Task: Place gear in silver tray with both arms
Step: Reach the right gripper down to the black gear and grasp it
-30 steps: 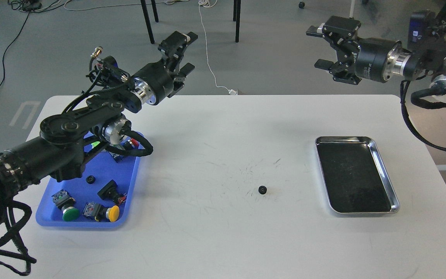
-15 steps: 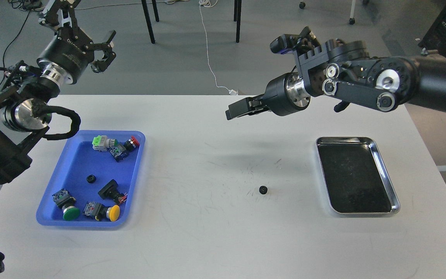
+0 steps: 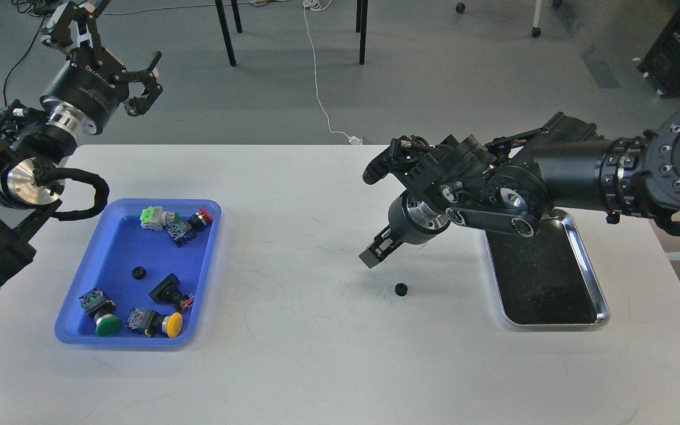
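Note:
A small black gear (image 3: 400,289) lies on the white table, left of the silver tray (image 3: 604,310). The tray's dark bottom holds nothing, and my right arm covers its far end. My right gripper (image 3: 376,251) points down and to the left. It hangs just above the table, a little up and left of the gear, not touching it. Its two fingers show a small gap and hold nothing. My left gripper (image 3: 120,32) is open and empty. It is raised beyond the table's far left corner, far from the gear.
A blue plastic tray (image 3: 204,277) at the left holds several push-button switches and a second small black gear (image 3: 137,273). Chair legs and cables are on the floor behind the table.
My right arm has swung down and left from high at the back to just above the gear. My left arm has pulled back from over the blue tray to the far left corner.

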`<state>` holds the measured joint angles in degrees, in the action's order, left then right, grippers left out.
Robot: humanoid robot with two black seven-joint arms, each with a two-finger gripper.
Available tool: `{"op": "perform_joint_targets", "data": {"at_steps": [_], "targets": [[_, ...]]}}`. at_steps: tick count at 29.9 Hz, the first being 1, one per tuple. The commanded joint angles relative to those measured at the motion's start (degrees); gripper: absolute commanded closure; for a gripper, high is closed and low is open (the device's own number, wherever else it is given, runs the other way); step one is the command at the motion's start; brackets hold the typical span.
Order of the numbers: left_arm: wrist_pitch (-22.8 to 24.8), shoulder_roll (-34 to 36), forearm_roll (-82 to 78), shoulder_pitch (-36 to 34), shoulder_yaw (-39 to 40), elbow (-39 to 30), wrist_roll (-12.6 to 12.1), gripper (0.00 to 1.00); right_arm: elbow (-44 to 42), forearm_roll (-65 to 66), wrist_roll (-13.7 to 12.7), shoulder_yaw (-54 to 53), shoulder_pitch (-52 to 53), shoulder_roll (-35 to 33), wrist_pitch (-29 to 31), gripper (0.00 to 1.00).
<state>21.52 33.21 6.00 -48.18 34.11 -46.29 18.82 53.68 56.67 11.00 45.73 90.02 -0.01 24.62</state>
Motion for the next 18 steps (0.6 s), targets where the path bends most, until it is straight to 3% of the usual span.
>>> {"op": "perform_joint_targets", "data": {"at_steps": [1,18], "targets": [[1.3,1.1,0.0,0.1,0.0,0.0,0.0,0.02,0.6,0.0,-0.1,0.9,-1.2,0.0,-0.4,0.33],[1.7,1.2,-0.1,0.2,0.0,-0.5,0.0,0.02,4.1,-0.1,0.0,-1.2,-5.6,-2.6,-0.5,0.43]]}}
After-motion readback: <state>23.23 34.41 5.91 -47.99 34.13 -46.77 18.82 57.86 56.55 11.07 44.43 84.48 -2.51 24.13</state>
